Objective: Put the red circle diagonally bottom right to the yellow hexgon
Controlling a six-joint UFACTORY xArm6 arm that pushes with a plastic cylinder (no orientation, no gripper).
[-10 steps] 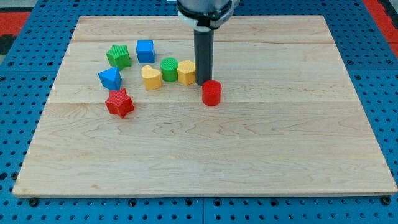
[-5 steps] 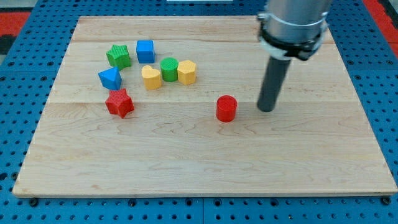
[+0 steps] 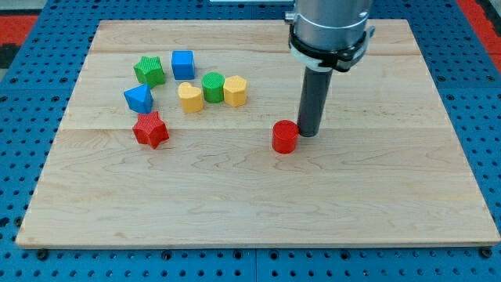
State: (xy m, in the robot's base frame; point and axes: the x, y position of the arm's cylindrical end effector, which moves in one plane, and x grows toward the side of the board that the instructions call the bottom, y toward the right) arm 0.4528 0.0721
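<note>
8 blocks are lying on the wooden board (image 3: pixel 391 196). 6 of them are grouped toward the view's upper left: a green star (image 3: pixel 149 70), a blue cube (image 3: pixel 183 64), a blue triangle (image 3: pixel 138 99), a red star (image 3: pixel 150 129), a yellow heart (image 3: pixel 190 97) and a green circle (image 3: pixel 213 87). The yellow hexagon (image 3: pixel 235 91) is sitting at the right end of that group, touching or just beside the green circle.

The red circle (image 3: pixel 285 136) is standing apart from the group, below and to the right of the yellow hexagon, with bare board between the 2.

My tip (image 3: pixel 308 135) is resting on the board at the red circle's right edge, touching it or just beside it; contact cannot be confirmed. The rod carries no pincer, so there is nothing to be wide, narrow or holding.

Step in hand, as a judgement: the red circle is already lying diagonally bottom right of the hexagon, and the tip is positioned for a fine correction from the right. The next move, if the gap is judged too wide, is calling for 1 short push toward the view's upper left, stopped before the circle reaches the hexagon. Otherwise the tip is needing only to clear away without nudging the circle.

No brand, label or writing is showing on any block, the board or the arm.
</note>
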